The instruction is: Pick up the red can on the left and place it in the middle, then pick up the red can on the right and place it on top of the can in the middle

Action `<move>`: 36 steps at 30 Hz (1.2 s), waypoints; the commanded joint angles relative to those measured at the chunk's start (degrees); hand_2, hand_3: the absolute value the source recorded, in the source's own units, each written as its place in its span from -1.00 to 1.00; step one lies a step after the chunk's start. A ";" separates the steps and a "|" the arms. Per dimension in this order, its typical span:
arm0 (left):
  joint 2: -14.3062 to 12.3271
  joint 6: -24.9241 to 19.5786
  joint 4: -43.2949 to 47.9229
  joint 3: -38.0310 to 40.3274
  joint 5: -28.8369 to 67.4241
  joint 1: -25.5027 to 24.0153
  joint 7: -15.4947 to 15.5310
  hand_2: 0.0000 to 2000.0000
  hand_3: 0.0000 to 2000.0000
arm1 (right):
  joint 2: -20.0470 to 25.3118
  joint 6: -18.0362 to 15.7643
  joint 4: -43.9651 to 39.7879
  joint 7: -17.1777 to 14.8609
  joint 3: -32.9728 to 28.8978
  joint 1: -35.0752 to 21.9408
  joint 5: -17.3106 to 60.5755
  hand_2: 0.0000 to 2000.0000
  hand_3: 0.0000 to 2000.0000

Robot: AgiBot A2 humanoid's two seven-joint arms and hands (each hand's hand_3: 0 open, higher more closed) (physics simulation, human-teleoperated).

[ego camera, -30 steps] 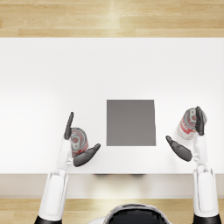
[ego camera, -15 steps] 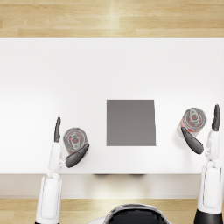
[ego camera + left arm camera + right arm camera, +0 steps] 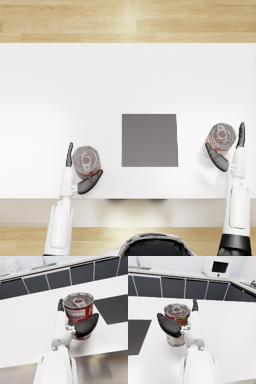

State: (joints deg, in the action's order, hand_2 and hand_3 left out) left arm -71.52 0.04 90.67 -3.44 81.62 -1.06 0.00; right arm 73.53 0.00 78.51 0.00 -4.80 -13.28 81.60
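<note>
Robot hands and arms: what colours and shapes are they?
Both arms are smooth, rounded white tubes. The left robot hand and the right robot hand each have a white back and dark, rounded fingers, with small silvery metal fittings near the palm.

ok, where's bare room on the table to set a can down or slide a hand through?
The grey mat in the middle is bare, with open white table behind it and strips either side. It is crowded only at the left can, cupped by the left hand, and the right can, flanked by the right hand.
</note>
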 commanded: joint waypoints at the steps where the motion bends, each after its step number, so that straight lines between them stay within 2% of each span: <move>1: -0.51 -0.01 -3.80 -0.80 0.00 1.56 0.00 -1.00 -1.00 | 0.28 0.00 -5.65 0.00 1.44 -2.54 0.00 -1.00 -1.00; 10: -2.19 -0.66 -9.67 -1.14 -0.03 3.87 0.10 -1.00 -1.00 | 1.56 -0.72 -14.47 0.06 1.52 -6.26 -0.01 -1.00 -1.00; 13: -2.70 -0.67 -10.87 -0.93 -0.03 4.60 1.36 -1.00 -1.00 | 1.86 -1.18 -14.70 0.12 1.64 -6.70 -0.02 -1.00 -1.00; 14: -2.79 -0.60 -10.92 -0.61 -0.02 4.59 1.74 0.36 -0.67 | 1.94 -1.25 -14.47 0.13 1.47 -6.70 -0.02 -1.00 -1.00; 15: -2.78 -1.54 -9.98 -0.35 -0.01 4.28 2.06 1.00 -0.35 | 1.99 -1.24 -13.05 0.12 1.30 -6.12 -0.01 0.36 -0.67; 16: -2.80 -2.62 -9.28 -0.13 0.01 4.00 2.17 1.00 -0.02 | 2.05 -2.93 -12.60 0.04 0.88 -5.90 -0.01 1.00 -0.35; 17: -2.87 -3.13 -7.87 0.12 0.02 3.91 2.16 1.00 0.31 | 2.13 -3.98 -11.53 -0.10 0.76 -5.60 0.01 1.00 -0.02; 18: -2.98 -3.06 -6.67 0.12 0.02 3.87 1.78 1.00 0.52 | 2.25 -4.47 -10.88 -0.15 0.46 -5.60 0.01 1.00 0.31; 19: -3.10 -2.88 -3.89 -0.12 0.02 3.90 1.34 1.00 0.52 | 2.35 -3.91 -8.71 -0.03 0.07 -5.10 0.02 1.00 0.52; 21: -3.66 -2.88 0.53 -1.34 0.02 5.43 0.77 1.00 0.52 | 2.53 -2.88 -3.38 0.18 0.50 -4.74 0.03 1.00 0.52; 23: -4.97 -2.79 2.89 -3.22 0.01 8.78 0.48 1.00 0.52 | 2.72 -3.56 0.84 0.27 1.36 -4.97 0.02 1.00 0.52; 24: -5.99 -2.76 2.78 -4.61 0.01 10.82 0.42 1.00 0.52 | 2.78 -2.63 3.41 0.26 2.04 -5.23 0.03 1.00 0.52; 29: -10.26 -2.78 -5.20 -10.77 -0.01 18.53 0.31 1.00 0.52 | 3.31 -3.09 13.22 0.43 5.49 -5.45 0.02 1.00 0.52; 36: -14.68 -2.80 -18.92 -17.53 -0.01 26.08 0.25 1.00 0.52 | 4.58 -4.51 16.82 0.46 9.70 -7.50 0.02 1.00 0.52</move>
State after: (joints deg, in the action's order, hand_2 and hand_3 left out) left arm -84.60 -2.82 76.02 -18.53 81.61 21.40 0.24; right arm 77.86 -4.45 93.59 0.44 3.53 -19.22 81.62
